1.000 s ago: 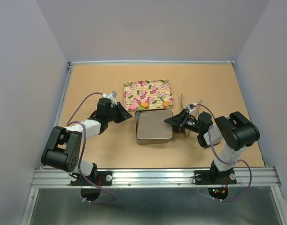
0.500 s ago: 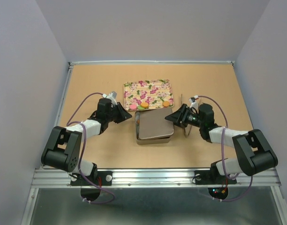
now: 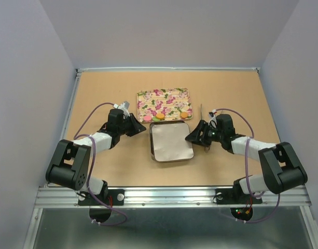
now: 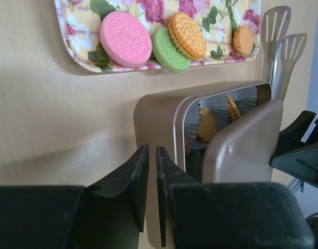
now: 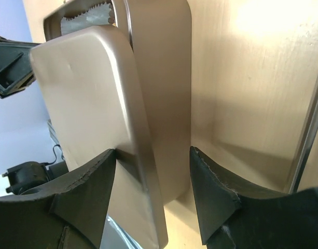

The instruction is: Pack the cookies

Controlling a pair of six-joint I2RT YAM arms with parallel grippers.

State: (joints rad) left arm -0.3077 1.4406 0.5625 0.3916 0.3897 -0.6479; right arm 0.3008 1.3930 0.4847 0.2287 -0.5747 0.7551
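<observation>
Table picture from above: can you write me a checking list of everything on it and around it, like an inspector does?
Surface: tan wooden table, smooth.
Job's things: pink, green and orange cookies lie on the flowery tray; more sit in paper cups inside the tin; its lid rests tilted on top, leaving a gap.
Clutter: metal tongs beside the tin.
Grippers: left gripper nearly shut, empty; right gripper open around the tin's end.
Cables: purple cables loop off both arms, clear of the tin.
Surroundings: plain walls, metal rail in front.
</observation>
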